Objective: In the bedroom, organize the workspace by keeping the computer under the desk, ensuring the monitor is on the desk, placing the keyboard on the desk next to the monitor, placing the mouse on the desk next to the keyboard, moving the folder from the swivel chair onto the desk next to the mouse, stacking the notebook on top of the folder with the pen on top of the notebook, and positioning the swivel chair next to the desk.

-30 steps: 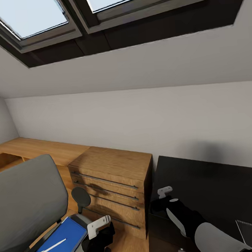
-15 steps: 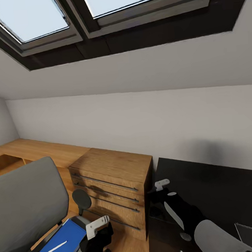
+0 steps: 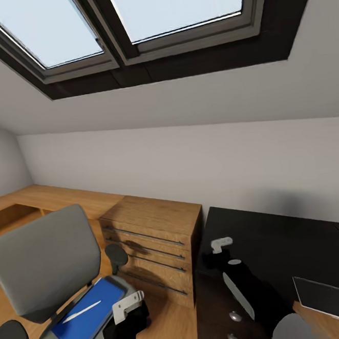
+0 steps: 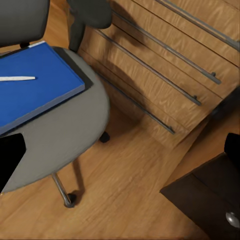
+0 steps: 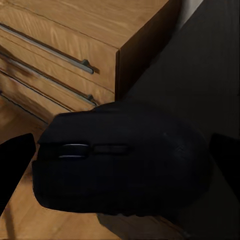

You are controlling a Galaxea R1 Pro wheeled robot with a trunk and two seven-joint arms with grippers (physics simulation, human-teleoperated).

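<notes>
The swivel chair (image 3: 44, 262) stands at the left, grey back upright. On its seat lies the blue folder (image 3: 87, 316) (image 4: 30, 85) with a white pen (image 3: 81, 312) (image 4: 15, 78) on top. My left gripper (image 3: 132, 316) (image 4: 120, 155) hangs open beside the seat's edge, above the wooden floor. The dark mouse (image 5: 120, 165) sits between the fingers of my right gripper (image 3: 214, 263) (image 5: 120, 160), which is shut on it over the left end of the black desk (image 3: 278, 242) (image 5: 200, 75). I cannot tell whether the mouse touches the desk top.
A wooden dresser (image 3: 155, 237) (image 4: 170, 60) stands between chair and desk, close to both arms. Desk drawers with silver knobs (image 3: 235, 316) lie below my right arm. A flat dark rectangle with a pale rim (image 3: 329, 294) lies at the desk's right. A sloped ceiling with skylights is overhead.
The whole view has shifted with the camera, so the chair and folder show more fully. My right gripper still holds the mouse over the desk's left end; the left stays open by the chair.
</notes>
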